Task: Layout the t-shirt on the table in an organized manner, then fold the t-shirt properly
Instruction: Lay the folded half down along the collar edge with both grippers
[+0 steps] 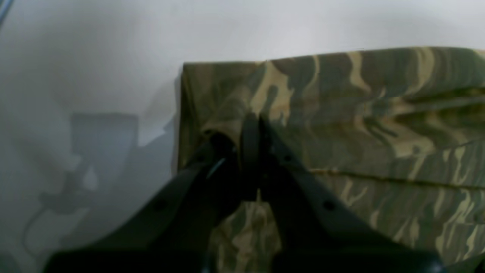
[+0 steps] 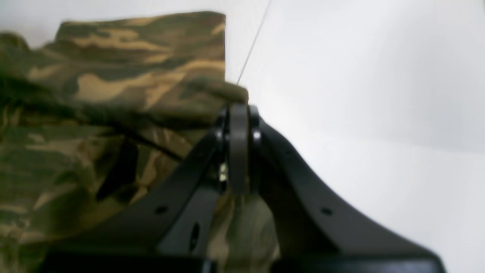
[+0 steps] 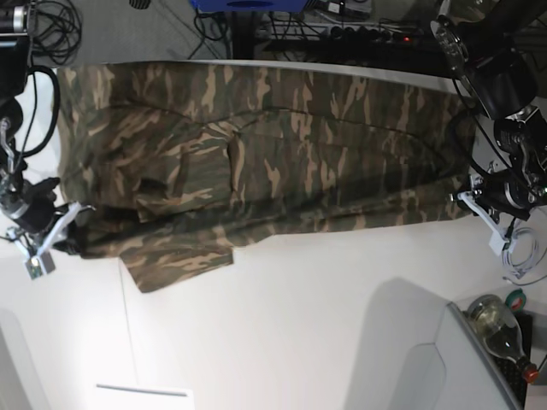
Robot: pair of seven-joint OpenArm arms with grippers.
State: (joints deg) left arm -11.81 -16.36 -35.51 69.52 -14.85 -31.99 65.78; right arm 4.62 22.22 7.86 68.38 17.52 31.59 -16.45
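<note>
Camouflage cloth in olive, brown and tan covers the far half of the white tabletop point(image 3: 291, 316): the t-shirt point(image 3: 256, 162) lies spread wide across it, reaching almost from one arm to the other, with rumpled folds near its middle and one flap hanging toward the near side at the base view's lower left. The left gripper point(image 1: 252, 127) sits at the shirt's edge on the base view's right, its dark jaws pressed together on a raised ridge of the fabric close to a squared corner of the cloth; in the left wrist view the shirt stretches away to the right and bare white surface lies to the left, where the arm's shadow falls. The right gripper point(image 2: 238, 113) is at the opposite end of the shirt, on the base view's left, also pinched fully closed, with a fold of the camouflage fabric caught at its tips; in the right wrist view the cloth bunches to the left of the jaws and the plain tabletop with a thin dark seam point(image 2: 253, 41) runs off to the right. Beyond the tabletop's near right corner stands a glass bottle point(image 3: 500, 329), and cables point(image 3: 51, 26) trail at the far left.
</note>
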